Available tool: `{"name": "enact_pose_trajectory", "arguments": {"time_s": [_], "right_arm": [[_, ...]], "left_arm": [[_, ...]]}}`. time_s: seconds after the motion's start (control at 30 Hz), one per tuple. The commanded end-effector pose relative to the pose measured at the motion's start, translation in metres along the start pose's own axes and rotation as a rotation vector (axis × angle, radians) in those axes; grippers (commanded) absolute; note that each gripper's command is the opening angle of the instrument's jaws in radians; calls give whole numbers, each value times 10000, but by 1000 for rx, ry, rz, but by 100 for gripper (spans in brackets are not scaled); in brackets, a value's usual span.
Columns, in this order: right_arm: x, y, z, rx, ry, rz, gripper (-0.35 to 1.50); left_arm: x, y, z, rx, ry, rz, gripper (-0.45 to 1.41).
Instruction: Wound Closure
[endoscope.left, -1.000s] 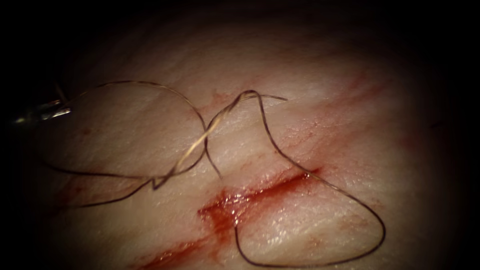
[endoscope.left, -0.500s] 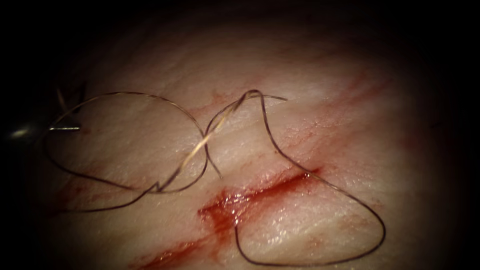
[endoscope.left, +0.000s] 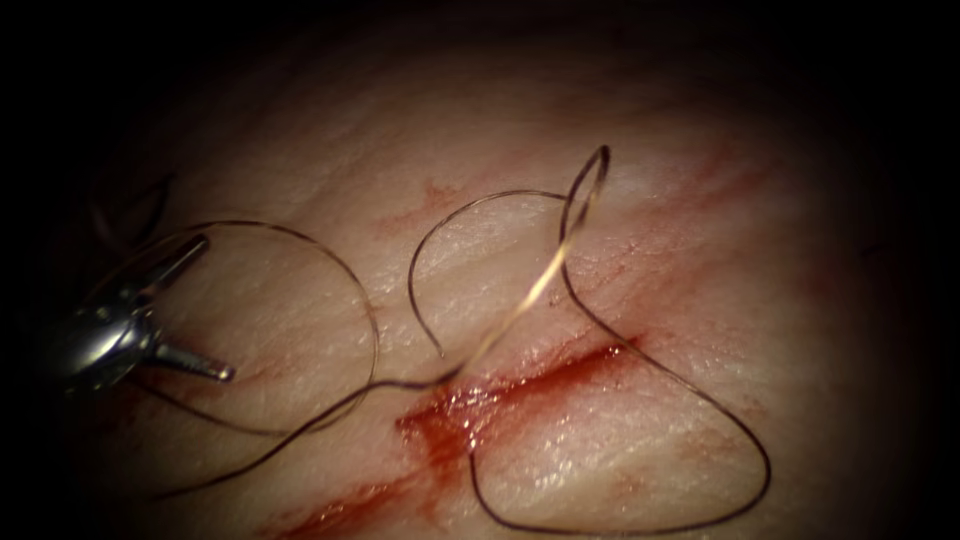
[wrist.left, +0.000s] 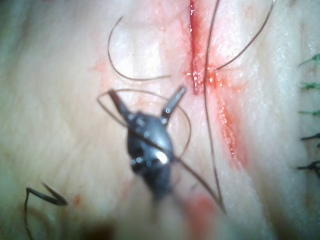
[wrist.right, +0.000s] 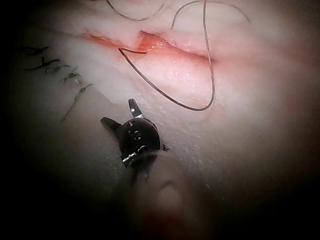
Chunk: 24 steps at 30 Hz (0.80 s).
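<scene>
- Hovering left of cut (endoscope.left: 520, 385): left tool (endoscope.left: 218, 308), fingers spread, empty, among thread (endoscope.left: 768, 462) loops.
- Right tool (wrist.right: 118, 111): fingers spread, empty too.
- Thread's short tail, the thin arc, comes out of tissue beside cut.
- Step, I'd judge: regrasp. Needs a clean pick w/o snagging thread.

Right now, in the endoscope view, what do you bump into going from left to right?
Left pincer, jaws open and holding nothing → round thread loop lying on the tissue → red cut → big thread loop on the cut's right side.
</scene>
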Motion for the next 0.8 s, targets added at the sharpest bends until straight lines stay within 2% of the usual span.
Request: {"name": "enact_pose_trajectory", "arguments": {"time_s": [0.03, 0.07, 0.13, 0.3, 0.37, 0.6, 0.7, 0.8], "right_arm": [[-3, -7, 11, 6, 3, 3, 141], [-4, -8, 11, 6, 3, 3, 141], [-4, -8, 11, 6, 3, 2, 141], [-4, -9, 14, 10, 5, 2, 141], [-4, -9, 18, 12, 8, 2, 140], [-4, -13, 27, 24, 9, -1, 140], [-6, -15, 28, 28, 7, -3, 140], [-6, -16, 26, 29, 4, -4, 140]], "left_arm": [[-4, 2, 4, 19, -10, 27, 115], [1, 2, 1, 51, -50, 68, 113], [2, 0, -2, 64, -92, 96, 111], [2, -6, 3, 95, -181, 99, 108], [3, -2, 25, 67, -165, 93, 106], [5, -7, 114, 51, -136, 101, 104], [-3, -18, 161, 38, -118, 122, 103], [-15, -25, 184, 27, -109, 147, 101]]}}
